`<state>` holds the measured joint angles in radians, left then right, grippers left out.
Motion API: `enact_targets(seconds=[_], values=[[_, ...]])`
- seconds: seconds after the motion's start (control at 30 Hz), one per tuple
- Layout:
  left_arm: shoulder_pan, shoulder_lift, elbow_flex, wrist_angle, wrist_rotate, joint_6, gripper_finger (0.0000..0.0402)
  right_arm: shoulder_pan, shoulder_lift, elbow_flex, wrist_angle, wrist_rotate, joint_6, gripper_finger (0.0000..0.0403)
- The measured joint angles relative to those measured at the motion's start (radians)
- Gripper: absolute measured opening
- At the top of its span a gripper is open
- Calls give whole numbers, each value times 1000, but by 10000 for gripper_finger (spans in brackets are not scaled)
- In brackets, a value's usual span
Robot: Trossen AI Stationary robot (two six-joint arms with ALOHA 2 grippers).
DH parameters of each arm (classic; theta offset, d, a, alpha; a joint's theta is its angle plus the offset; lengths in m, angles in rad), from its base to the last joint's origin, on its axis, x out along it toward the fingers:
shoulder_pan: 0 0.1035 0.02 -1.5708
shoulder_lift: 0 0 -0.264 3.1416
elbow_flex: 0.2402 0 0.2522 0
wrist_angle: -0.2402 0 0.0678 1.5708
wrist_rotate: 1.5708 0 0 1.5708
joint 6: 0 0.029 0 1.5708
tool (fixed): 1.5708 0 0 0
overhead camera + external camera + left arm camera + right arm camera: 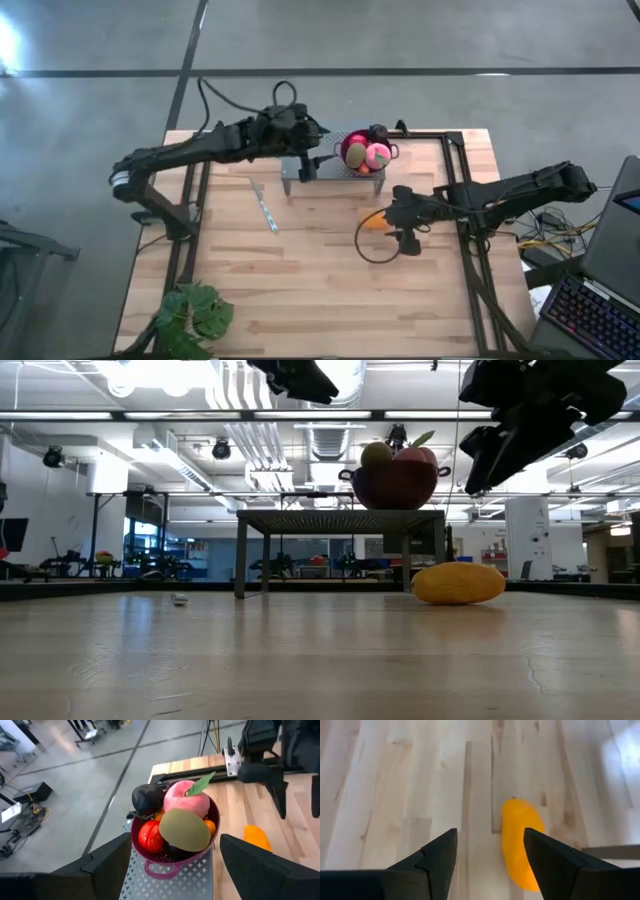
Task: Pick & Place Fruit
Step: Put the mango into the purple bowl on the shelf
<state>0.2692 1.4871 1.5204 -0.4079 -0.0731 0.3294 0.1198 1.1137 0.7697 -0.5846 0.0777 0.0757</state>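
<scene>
Right hand [490, 855] open above orange piece [520, 842]; purple bowl [172, 865] full of fruit.

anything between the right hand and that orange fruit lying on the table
Nothing visible. The right hand hangs open above the orange fruit, which lies alone on the bare table, with only air between them. The purple bowl sits apart on its metal stand.

Robotics lab: exposed ceiling ducts [270, 435], concrete floor [90, 40].
</scene>
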Motion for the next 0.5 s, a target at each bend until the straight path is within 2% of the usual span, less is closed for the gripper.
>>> enact_targets(seconds=[0.1, 0.3, 0.4, 0.5], values=[[-1, -48, -82, 78, 0, -15, 307, 7, 0, -20, 22, 0, -2, 233], [-6, -129, -207, 182, 1, -33, 307, 7, 0, -115, 213, 3, -57, 255], [-6, -157, -234, 191, 2, -38, 307, 6, 0, -170, 307, 7, -76, 271], [-6, -178, -246, 195, 2, -39, 307, 6, 0, -222, 382, 54, -83, 288]])
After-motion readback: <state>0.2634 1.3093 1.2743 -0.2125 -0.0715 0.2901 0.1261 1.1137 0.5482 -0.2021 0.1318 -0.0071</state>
